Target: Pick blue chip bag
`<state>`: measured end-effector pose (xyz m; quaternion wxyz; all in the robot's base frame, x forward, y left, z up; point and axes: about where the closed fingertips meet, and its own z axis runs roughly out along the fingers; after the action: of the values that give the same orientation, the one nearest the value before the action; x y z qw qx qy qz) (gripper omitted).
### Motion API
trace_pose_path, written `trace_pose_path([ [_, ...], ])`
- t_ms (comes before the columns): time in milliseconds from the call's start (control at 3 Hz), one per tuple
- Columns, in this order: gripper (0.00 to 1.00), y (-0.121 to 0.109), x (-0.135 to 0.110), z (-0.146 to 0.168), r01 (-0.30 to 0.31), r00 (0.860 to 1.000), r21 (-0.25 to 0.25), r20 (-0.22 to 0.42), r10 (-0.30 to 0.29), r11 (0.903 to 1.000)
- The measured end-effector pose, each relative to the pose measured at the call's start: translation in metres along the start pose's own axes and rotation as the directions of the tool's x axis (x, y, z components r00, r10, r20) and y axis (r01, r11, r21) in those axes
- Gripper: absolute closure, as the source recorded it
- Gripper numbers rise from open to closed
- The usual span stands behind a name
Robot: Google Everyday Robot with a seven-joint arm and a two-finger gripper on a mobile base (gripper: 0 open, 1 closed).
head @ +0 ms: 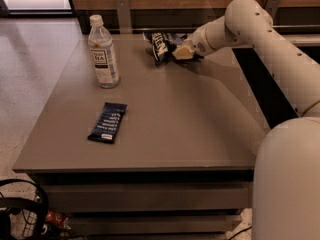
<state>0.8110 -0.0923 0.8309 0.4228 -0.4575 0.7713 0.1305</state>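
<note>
The grey table (190,129) fills most of the view. The robot's white arm (270,44) reaches across its right side toward the far edge. A water bottle (102,54) stands upright at the far left. The blue chip bag (160,43) lies at the far edge, near the middle, crinkled and with white lettering showing. A flat dark bar wrapper (107,122) lies well apart on the near left (not the target).

The gripper (181,51) sits low at the bag's right end, touching it or just beside it. It has closed, but whether it has hold of the bag cannot be told from this angle.

The step in hand looks like the grasp itself. The next move calls for a firm hold on the puffy foil, then a straight lift clear of the table.
</note>
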Motion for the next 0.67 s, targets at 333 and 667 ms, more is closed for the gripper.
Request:
trace_pose_path([
  [333,1.00,0.0000,-0.0001,0.0000,0.000,1.000,0.000,0.000,0.000,1.0000],
  [667,1.00,0.0000,-0.0002,-0.0002,0.000,1.000,0.000,0.000,0.000,1.0000],
])
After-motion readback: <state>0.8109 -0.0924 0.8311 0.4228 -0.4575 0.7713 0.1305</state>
